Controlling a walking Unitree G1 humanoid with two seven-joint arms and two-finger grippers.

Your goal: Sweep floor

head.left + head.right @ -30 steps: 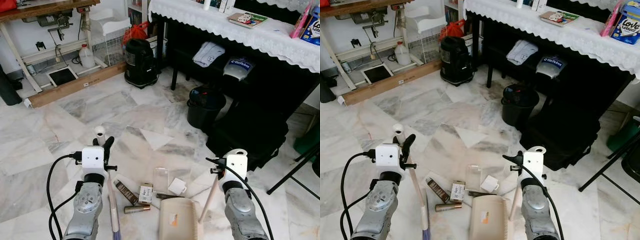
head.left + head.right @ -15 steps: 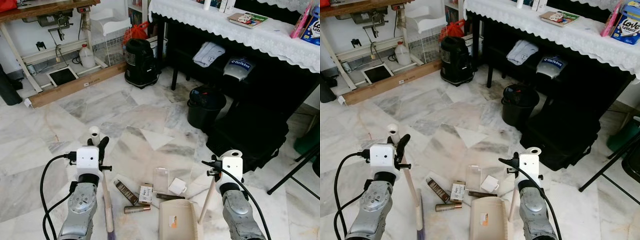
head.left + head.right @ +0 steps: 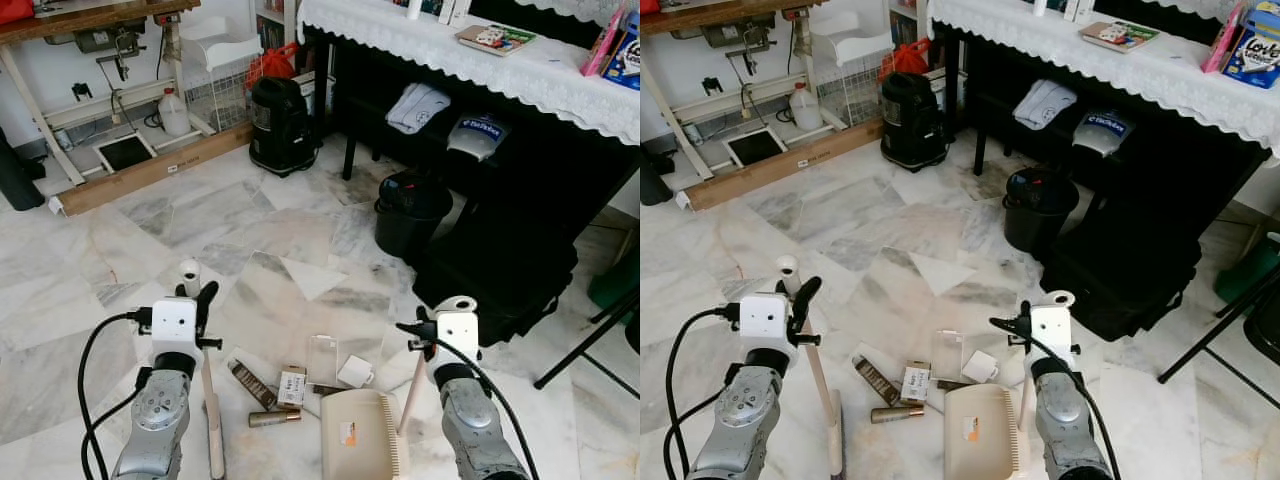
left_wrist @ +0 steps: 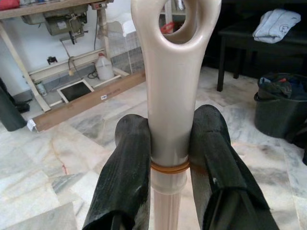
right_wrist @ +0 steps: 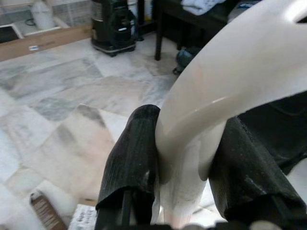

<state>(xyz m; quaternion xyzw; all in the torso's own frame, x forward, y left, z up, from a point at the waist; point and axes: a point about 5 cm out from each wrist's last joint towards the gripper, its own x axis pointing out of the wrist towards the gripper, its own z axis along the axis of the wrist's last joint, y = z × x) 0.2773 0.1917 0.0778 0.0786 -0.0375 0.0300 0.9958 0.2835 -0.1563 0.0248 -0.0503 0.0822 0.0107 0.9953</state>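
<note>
On my left, my left gripper (image 3: 197, 292) is clamped around the cream handle of the broom (image 3: 211, 425), and since half a second ago this handle leans a little more upright, while the gripper has hardly moved. The broom head is at the bottom picture edge, so I can see only part of it. In the middle the litter (image 3: 290, 383) lies on the marble floor (image 3: 120, 235): a brown tube, a small box, a clear packet and a white piece, just in front of the dustpan (image 3: 358, 437). On my right, my right gripper (image 3: 440, 318) grips the dustpan handle (image 3: 413, 393), and it has come slightly inward toward the litter. I judge that broom and pan are closing in, but nothing is swept in yet.
</note>
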